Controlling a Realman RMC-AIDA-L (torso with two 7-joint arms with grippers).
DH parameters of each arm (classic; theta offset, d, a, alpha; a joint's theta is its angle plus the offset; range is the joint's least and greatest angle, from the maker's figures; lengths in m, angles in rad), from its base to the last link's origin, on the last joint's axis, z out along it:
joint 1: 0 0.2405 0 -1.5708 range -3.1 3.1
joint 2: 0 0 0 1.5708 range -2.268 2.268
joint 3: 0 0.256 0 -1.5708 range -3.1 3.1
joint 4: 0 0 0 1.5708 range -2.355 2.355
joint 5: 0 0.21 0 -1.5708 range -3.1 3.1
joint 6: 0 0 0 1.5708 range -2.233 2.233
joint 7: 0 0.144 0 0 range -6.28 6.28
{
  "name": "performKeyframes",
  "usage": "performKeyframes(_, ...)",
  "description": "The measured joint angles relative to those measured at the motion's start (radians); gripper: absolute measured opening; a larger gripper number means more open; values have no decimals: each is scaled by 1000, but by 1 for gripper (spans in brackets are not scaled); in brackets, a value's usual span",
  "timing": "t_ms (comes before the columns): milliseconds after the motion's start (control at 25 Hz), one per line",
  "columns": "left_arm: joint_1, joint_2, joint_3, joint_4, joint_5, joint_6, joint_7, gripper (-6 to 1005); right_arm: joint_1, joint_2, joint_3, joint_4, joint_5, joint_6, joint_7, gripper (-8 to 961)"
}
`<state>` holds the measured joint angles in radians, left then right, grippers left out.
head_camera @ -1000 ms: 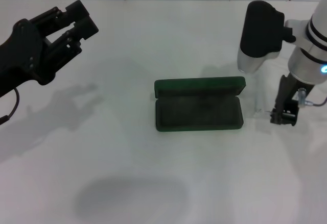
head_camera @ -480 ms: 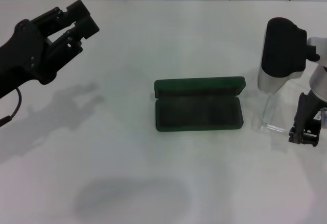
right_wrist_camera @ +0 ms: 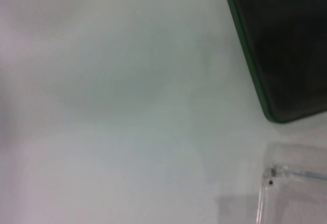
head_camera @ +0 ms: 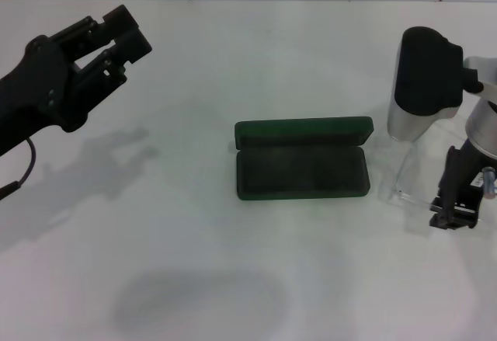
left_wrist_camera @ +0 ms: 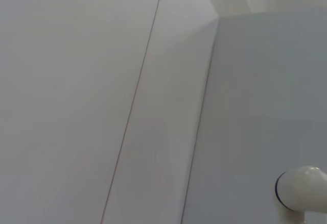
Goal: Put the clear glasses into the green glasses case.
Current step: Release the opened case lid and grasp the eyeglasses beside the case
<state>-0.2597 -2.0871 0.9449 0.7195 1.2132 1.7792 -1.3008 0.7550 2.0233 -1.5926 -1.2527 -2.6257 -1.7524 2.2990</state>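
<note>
Since the earlier frame, the right gripper point(head_camera: 454, 215) has been moved slightly away from the green glasses case point(head_camera: 301, 159), closed on the clear glasses point(head_camera: 415, 182) beside the open case. The left gripper point(head_camera: 124, 34) is held raised at the far left, fingers apart.

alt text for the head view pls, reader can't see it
An open, empty green glasses case lies mid-table; the clear glasses sit just right of it, with the right end effector down at their outer end. The left end effector hovers far left, fingers apart.
</note>
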Motion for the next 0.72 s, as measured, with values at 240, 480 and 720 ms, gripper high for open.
performKeyframes(240,8,2,0,0,0,1,0,377,2,0,2,-9,17,-1,2,196)
performKeyframes(480,8,1,0,-16,0,2,0,375,7,-4,12,-33,36,-37,-8,449)
performKeyframes(720,9,1,0,-22,-10,2,0,374,17,-10,90,-138,28,-115,-62,488)
